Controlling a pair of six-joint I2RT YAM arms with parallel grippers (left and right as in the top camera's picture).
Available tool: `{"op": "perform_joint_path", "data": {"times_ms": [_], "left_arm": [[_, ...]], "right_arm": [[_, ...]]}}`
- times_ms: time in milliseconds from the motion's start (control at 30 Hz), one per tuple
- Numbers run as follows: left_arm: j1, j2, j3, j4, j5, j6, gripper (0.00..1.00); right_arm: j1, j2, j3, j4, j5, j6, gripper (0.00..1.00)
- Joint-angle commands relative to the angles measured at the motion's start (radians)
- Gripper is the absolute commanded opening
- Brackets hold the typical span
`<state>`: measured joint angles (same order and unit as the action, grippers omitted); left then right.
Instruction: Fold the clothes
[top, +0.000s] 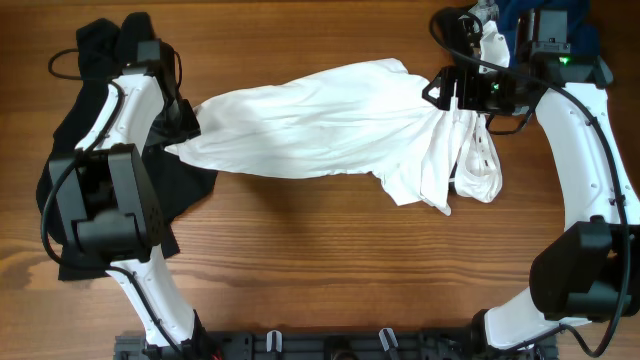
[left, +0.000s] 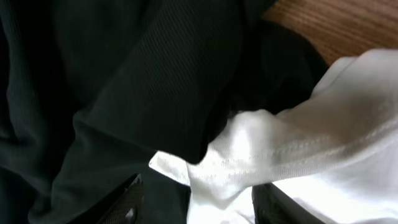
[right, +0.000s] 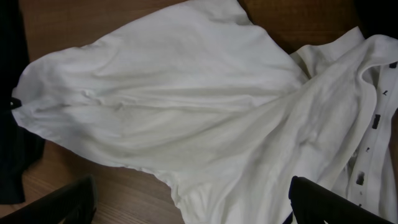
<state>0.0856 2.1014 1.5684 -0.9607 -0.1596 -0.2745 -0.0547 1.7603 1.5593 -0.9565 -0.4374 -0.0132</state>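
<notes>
We see the T-shirt (top: 320, 125) stretched L–R on the table (top: 300, 250), L corner inside the released left end effector (left: 199, 202), right end effector (right: 199, 205) gaping above its R bunch.

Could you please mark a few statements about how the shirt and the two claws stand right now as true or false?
1. The white T-shirt lies stretched across the wooden table. True.
2. The right claw is shut on the shirt. False: its fingers stand wide apart.
3. A black garment lies beside the shirt, near the left claw. True.
4. The shirt is folded into a neat rectangle. False: it lies unfolded and is bunched at one end.
5. A stitched edge of the shirt lies between the left claw's fingers. True.
</notes>
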Motion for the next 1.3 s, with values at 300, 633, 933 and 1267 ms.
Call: {"op": "perform_joint_path", "data": {"times_ms": [300,633,933,1267], "left_arm": [[0.005,0.055,0.012,0.025,0.063,0.009,0.25],[0.005,0.039,0.020,-0.005,0.062,0.009,0.04],[0.002,-0.088,0.156,-0.154,0.063,0.009,0.04],[-0.088,-0.192,0.158,-0.174,0.065,0.010,0.04]], "right_arm": [[0.003,0.002,-0.010,0.006,-0.005,-0.010,1.00],[0.003,0.002,-0.010,0.007,-0.005,-0.011,0.99],[0.003,0.002,-0.010,-0.003,-0.005,-0.013,0.99],[0.003,-0.008,-0.010,-0.150,-0.005,0.013,0.83]]}}
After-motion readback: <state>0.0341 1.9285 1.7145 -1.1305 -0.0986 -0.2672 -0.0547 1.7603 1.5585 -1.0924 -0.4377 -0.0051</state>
